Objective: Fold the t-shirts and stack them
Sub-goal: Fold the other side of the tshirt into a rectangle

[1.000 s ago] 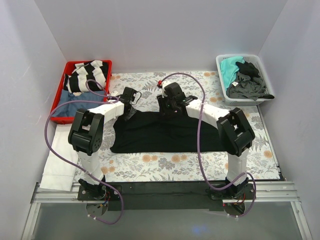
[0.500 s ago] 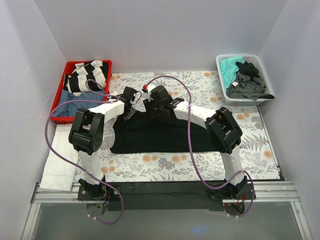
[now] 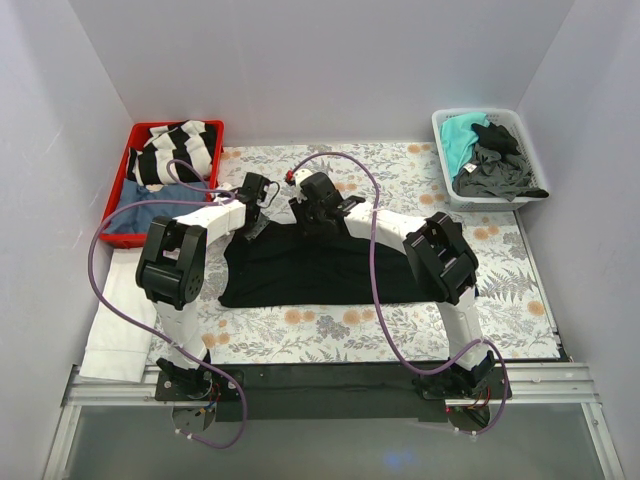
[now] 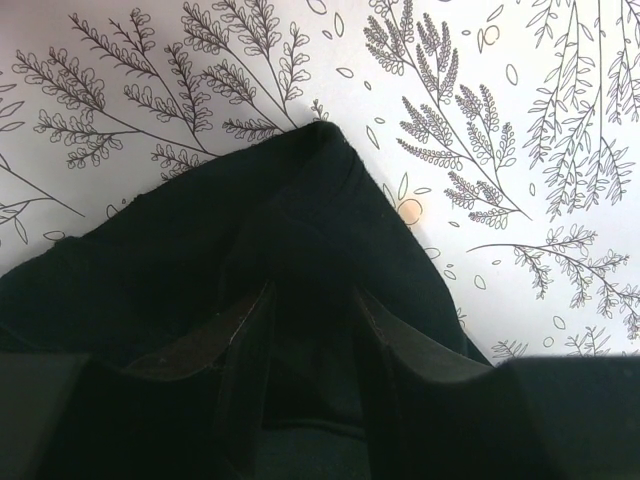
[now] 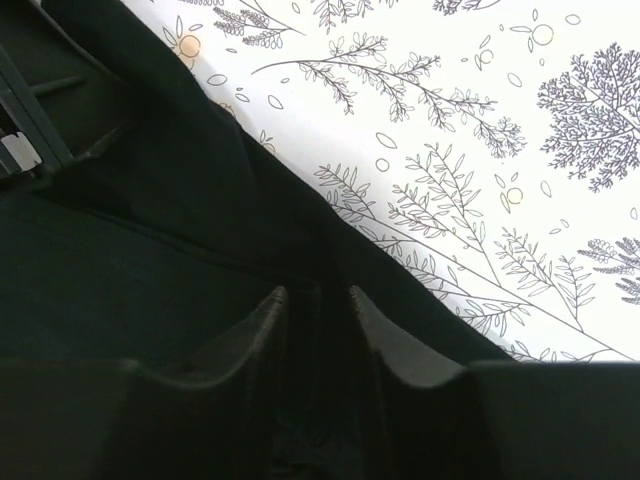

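The black t-shirt (image 3: 330, 270) lies spread on the flowered table, its near hem straight and its far edge bunched. My left gripper (image 3: 250, 213) is at the shirt's far left corner. In the left wrist view it (image 4: 312, 292) is part open over a raised fold of the black cloth (image 4: 200, 250). My right gripper (image 3: 313, 220) is close beside it on the far edge. In the right wrist view it (image 5: 318, 294) is part open, closing over a ridge of the shirt (image 5: 150, 260). A teal t-shirt (image 3: 460, 135) and a dark grey t-shirt (image 3: 495, 172) lie in the white basket.
The white basket (image 3: 447, 182) stands at the back right corner. A red bin (image 3: 122, 170) with striped and blue clothes stands at the back left. A white cloth (image 3: 118, 320) lies off the table's left side. White walls close in three sides.
My right gripper has moved left along the shirt's far edge toward the left gripper. The left gripper has shifted slightly left.
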`<state>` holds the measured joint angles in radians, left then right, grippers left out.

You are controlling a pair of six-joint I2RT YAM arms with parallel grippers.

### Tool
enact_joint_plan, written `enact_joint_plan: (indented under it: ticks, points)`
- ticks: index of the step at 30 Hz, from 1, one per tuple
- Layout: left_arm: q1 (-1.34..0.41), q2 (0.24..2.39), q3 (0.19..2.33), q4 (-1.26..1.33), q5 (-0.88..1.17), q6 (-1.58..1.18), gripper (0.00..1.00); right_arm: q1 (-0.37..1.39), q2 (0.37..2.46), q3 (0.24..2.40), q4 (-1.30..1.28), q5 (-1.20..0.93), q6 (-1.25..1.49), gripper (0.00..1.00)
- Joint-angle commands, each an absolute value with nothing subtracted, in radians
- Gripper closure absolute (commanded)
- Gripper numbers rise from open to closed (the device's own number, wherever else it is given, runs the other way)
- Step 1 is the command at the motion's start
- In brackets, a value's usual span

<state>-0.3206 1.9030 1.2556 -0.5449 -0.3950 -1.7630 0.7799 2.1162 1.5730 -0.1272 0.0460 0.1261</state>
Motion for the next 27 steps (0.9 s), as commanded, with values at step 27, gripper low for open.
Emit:
enact_joint_plan:
  ticks: [27]
  points:
    - [-0.261,1.879,1.261,-0.558,-0.338,-1.755,0.65,0.792,2.046,1.488,-0.135,0.020,0.129,0.99]
